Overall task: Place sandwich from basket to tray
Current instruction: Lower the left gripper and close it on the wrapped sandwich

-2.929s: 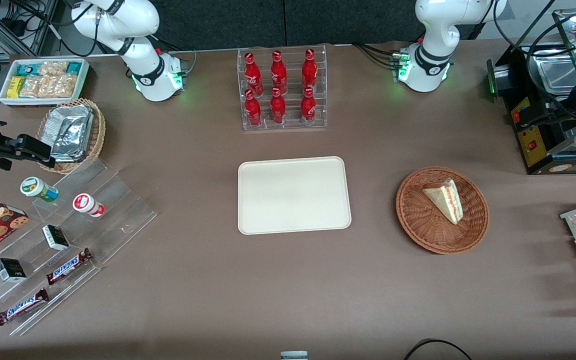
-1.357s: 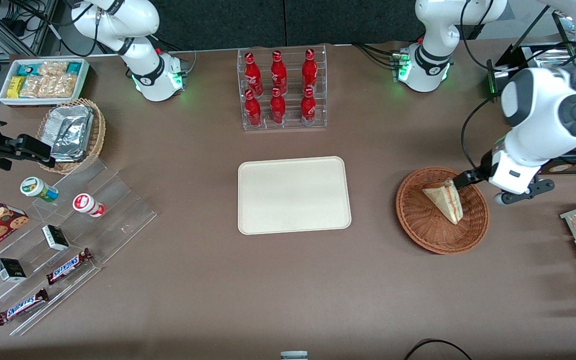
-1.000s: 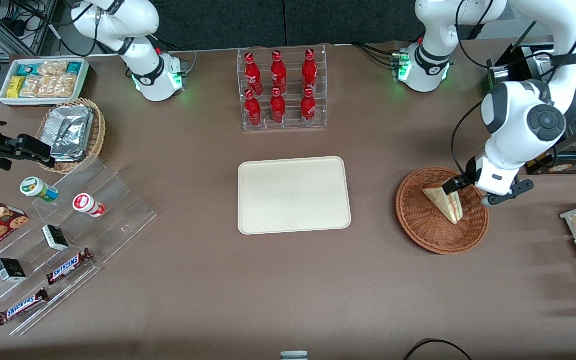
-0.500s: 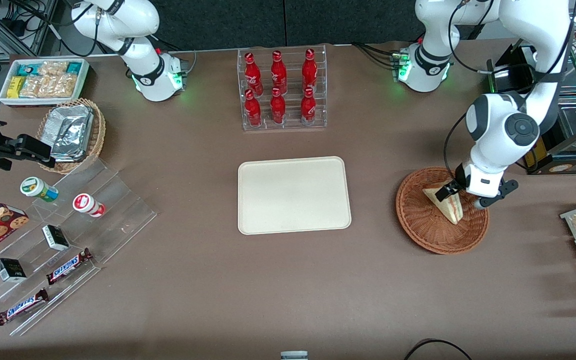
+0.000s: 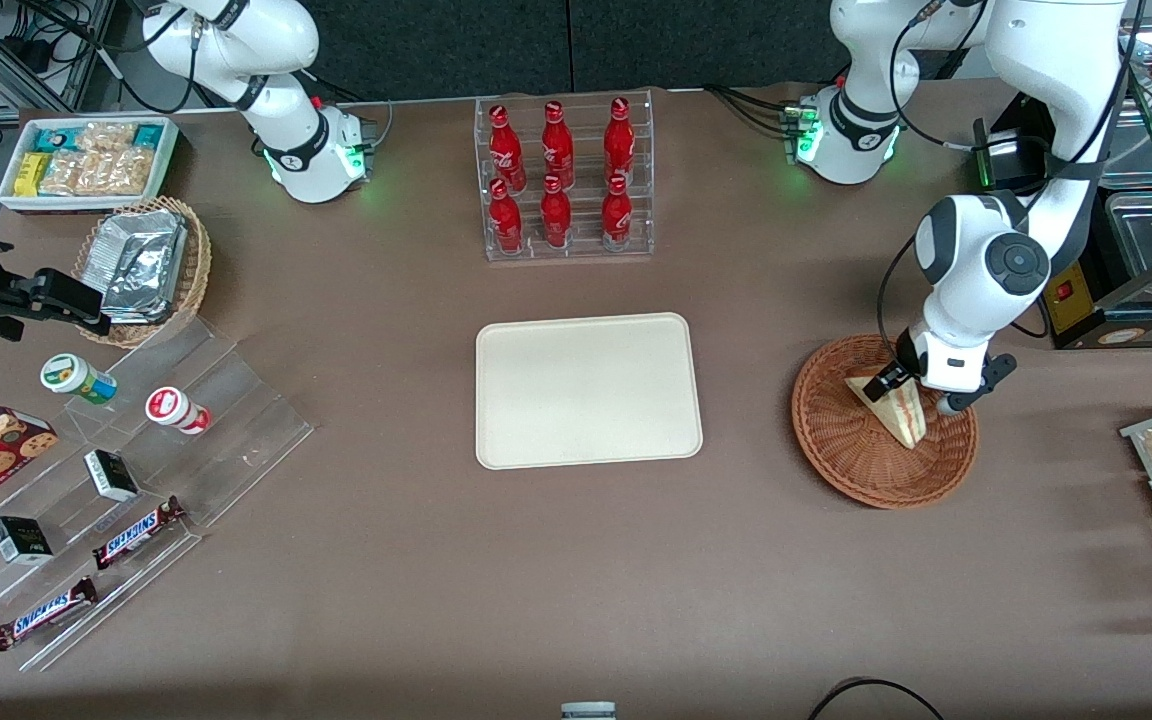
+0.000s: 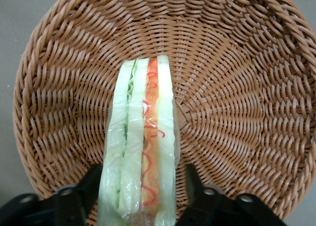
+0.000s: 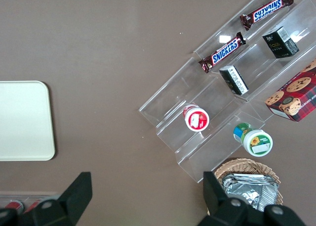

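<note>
Gripper [image 6: 143, 199] open, one finger [image 6: 79, 194] either side of the sandwich [image 6: 140, 147], which stands on edge in the basket [image 6: 247, 87], long axis pointing away from gripper, basket rim clear all round.

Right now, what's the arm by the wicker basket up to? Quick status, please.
End effector open, low over basket, fingers straddling the sandwich. Sandwich not gripped, lying in basket. Tray bare, table between basket and tray free.

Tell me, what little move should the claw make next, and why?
Probably close on the sandwich. The claw is open, with one finger on each side of the wedge, which lies in the basket; the tray has nothing on it yet.
</note>
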### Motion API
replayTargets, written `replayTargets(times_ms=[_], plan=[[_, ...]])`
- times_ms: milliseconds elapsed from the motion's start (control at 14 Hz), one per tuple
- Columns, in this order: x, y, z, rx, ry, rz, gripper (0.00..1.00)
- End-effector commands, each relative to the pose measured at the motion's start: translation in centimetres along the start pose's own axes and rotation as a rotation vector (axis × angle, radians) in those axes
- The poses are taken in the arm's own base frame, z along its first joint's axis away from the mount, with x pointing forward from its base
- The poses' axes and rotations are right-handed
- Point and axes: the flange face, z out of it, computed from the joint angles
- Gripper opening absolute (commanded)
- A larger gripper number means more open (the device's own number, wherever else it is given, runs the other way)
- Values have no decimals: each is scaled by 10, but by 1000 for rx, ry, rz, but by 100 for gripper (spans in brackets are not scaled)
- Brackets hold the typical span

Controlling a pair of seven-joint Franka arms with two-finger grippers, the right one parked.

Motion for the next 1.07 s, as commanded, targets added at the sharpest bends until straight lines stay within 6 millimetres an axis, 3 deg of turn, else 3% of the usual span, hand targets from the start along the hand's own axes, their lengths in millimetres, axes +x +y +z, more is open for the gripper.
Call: replayTargets(times_ms=[0, 214, 429, 714, 1000], plan=[[-4, 2, -2, 14, -12, -2, 0], [-2, 1, -8, 27, -21, 32, 0], [9, 9, -32, 40, -39, 84, 0], [23, 26, -102, 89, -97, 188, 0], [-4, 86, -159, 111, -130, 317, 0]])
